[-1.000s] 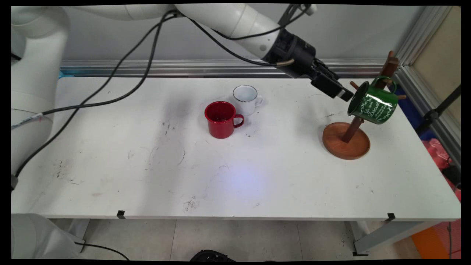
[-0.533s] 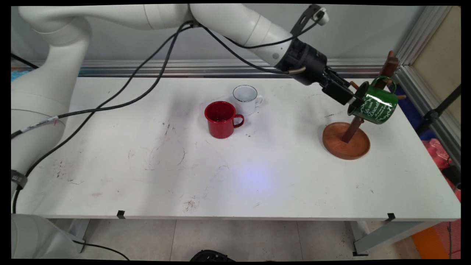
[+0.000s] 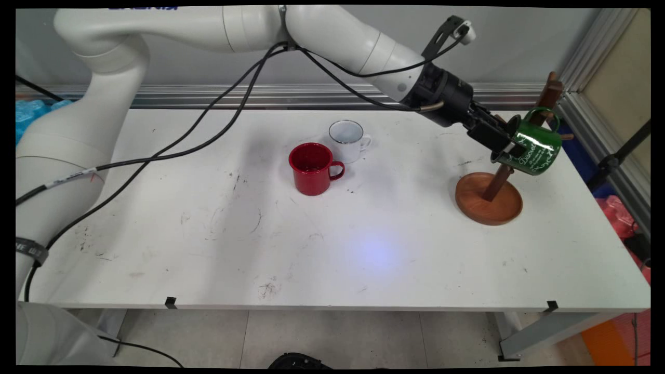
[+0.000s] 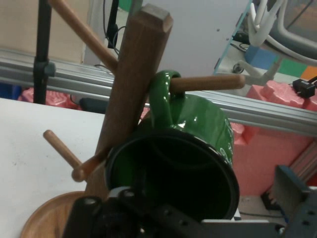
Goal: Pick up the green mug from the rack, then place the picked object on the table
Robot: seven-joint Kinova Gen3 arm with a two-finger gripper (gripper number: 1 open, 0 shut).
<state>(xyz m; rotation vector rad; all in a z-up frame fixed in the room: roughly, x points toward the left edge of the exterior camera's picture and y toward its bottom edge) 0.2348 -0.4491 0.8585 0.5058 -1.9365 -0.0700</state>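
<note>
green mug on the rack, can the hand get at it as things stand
Probably yes: the hand is already at the green mug's open mouth. The mug hangs by its handle on a peg of the wooden rack.

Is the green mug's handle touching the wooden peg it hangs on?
Touching. In the hand view the green mug's handle loops over the wooden peg and rests on it, so the mug hangs from the rack's post.
</note>
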